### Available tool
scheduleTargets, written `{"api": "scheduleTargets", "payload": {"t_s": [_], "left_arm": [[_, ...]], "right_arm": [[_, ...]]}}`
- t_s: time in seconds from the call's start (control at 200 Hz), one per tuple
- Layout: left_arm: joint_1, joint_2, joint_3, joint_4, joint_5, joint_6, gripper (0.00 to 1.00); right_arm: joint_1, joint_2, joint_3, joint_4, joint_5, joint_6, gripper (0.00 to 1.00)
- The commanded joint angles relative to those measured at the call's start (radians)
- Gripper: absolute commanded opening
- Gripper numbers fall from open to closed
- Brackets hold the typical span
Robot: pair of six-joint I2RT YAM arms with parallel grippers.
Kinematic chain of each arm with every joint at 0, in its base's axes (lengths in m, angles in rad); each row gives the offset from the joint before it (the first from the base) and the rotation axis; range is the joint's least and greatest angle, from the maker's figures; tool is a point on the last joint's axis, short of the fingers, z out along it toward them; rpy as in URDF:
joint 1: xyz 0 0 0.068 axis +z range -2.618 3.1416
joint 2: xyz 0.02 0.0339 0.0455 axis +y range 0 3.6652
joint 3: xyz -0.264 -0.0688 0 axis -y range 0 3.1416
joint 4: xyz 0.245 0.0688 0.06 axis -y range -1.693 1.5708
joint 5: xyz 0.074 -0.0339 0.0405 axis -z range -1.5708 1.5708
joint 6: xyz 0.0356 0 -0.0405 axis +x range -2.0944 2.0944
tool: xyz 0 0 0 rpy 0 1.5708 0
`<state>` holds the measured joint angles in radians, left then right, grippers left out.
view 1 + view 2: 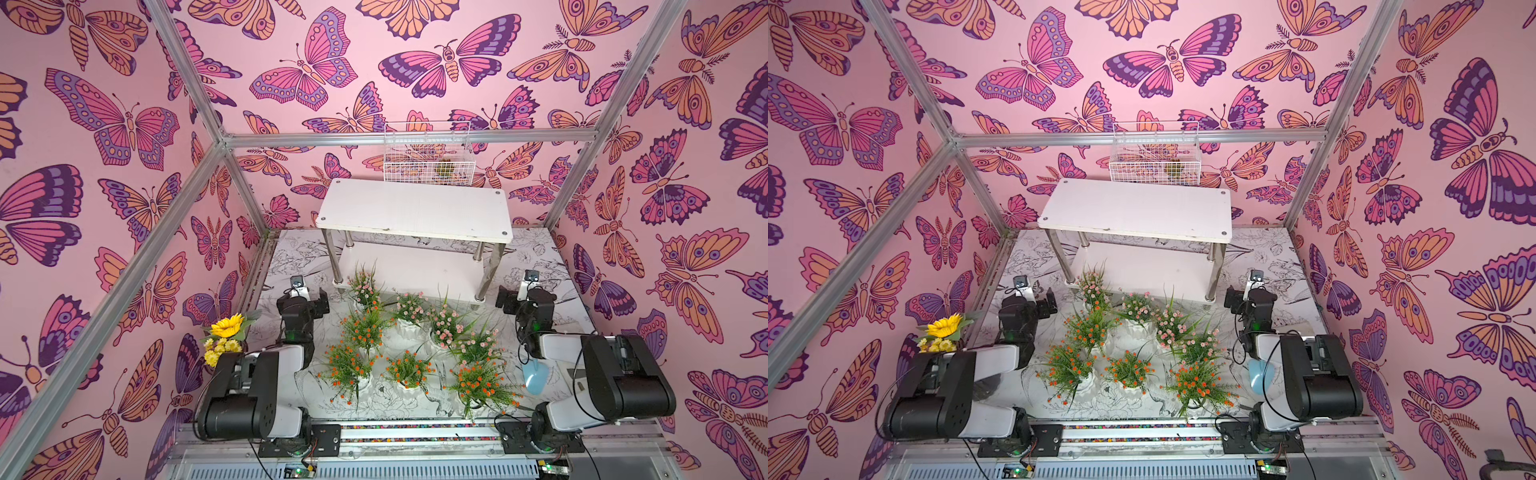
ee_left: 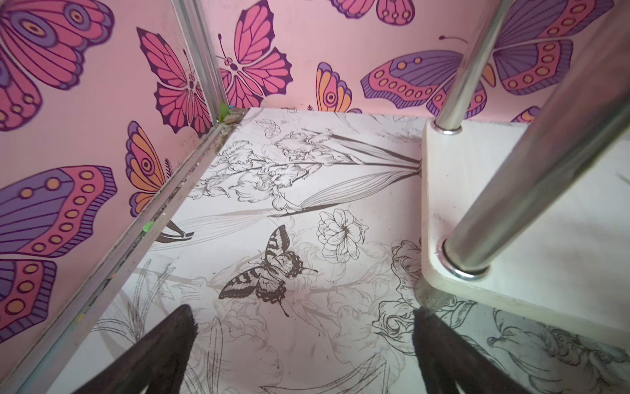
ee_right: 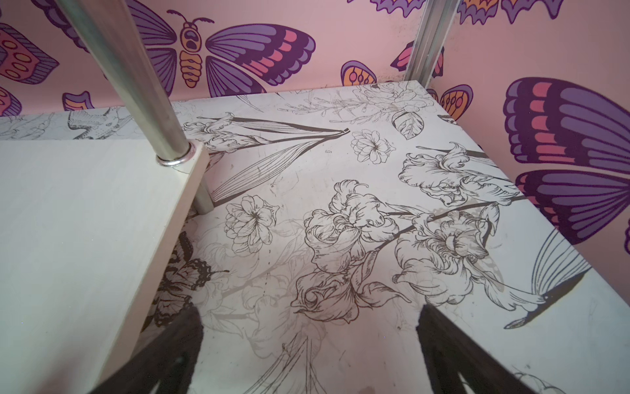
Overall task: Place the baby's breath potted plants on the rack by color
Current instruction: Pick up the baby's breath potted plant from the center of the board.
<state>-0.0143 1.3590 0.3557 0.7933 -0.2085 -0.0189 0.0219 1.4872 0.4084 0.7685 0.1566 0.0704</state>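
Mostly beneath their own sprigs [image 1: 365, 328], white pots [image 1: 363, 382]

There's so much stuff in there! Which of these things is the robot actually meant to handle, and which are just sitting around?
Part of the job:
- the four pink-flowered pots
- the four orange-flowered pots
- the white two-level rack

Just lying about:
- the sunflower bouquet
- the wire basket behind the rack
- the pale blue thing

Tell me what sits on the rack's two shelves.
The top shelf is bare. The lower shelf shows nothing on its visible front strip and ends; its back part is hidden under the top shelf.
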Motion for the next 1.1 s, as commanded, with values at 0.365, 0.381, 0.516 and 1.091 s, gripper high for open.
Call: {"api": "scheduleTargets", "payload": {"t_s": [0.365, 0.381, 0.516, 1.091], "left_arm": [[-0.212, -0.340, 0.380, -0.745, -0.146, -0.110, 1.00], [-0.219, -0.343, 0.388, -0.750, -0.138, -0.109, 1.00], [-0.272, -0.358, 0.438, -0.781, -0.035, -0.115, 1.00], [-0.331, -0.383, 0.550, -0.909, 0.141, -0.087, 1.00]], "right_arm": [[0.006, -0.389, 0.418, -1.071, 0.036, 0.285, 0.97], [0.006, -0.404, 0.430, -1.114, 0.027, 0.302, 0.97], [0.006, -0.477, 0.497, -1.409, 0.035, 0.398, 0.95], [0.030, -0.712, 0.500, -1.886, -0.110, 0.555, 0.82]]}}
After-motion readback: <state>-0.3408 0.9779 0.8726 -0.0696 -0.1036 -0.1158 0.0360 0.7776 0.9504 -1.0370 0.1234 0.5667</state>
